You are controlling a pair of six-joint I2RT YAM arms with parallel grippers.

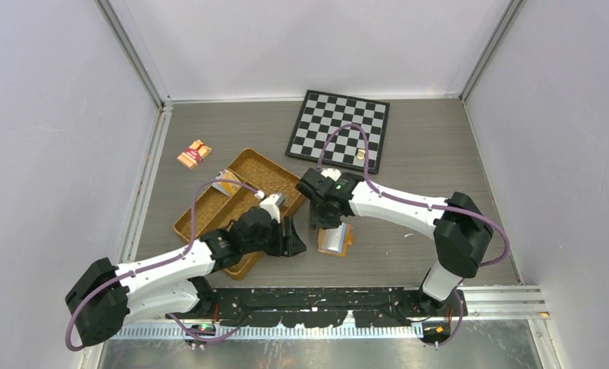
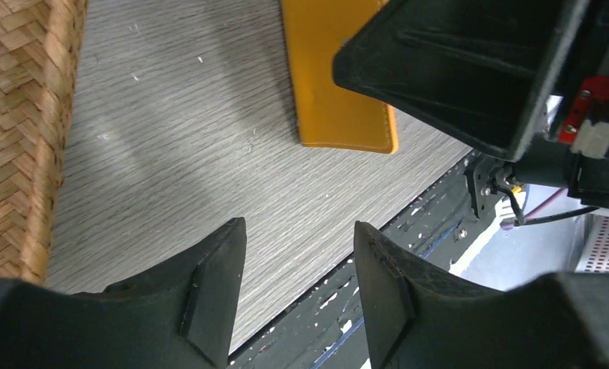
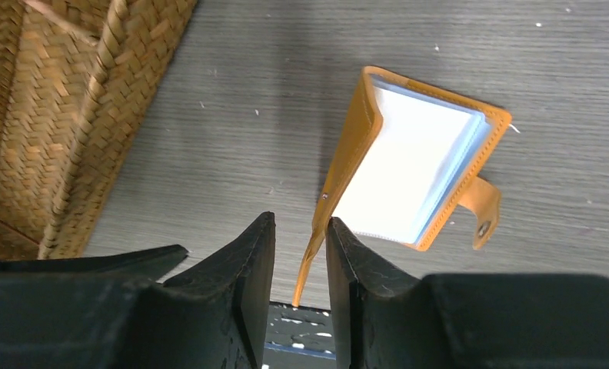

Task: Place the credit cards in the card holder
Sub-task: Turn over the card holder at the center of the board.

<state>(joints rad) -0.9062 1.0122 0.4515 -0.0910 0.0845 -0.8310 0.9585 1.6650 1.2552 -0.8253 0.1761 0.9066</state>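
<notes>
The card holder (image 3: 409, 177) is laid open on the worktop (image 3: 232, 115), its cover raised between the parted fingers of the right hand (image 3: 300, 234), unclamped. The left hand (image 2: 299, 231) is held released, empty. Whether any card is sleeved cannot be told; loading is judged unfinished.

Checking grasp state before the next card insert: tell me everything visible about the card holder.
The card holder is an orange leather-like wallet with stitched edges, lying open on the grey wood-grain table, apart from the woven tray. Its cover stands on edge, baring clear plastic sleeves that glare white. A strap tab with a metal snap hangs loose off the back. The raised cover's edge runs between the fingers of the right gripper, which stand apart, not clamping it; contact unclear.
</notes>
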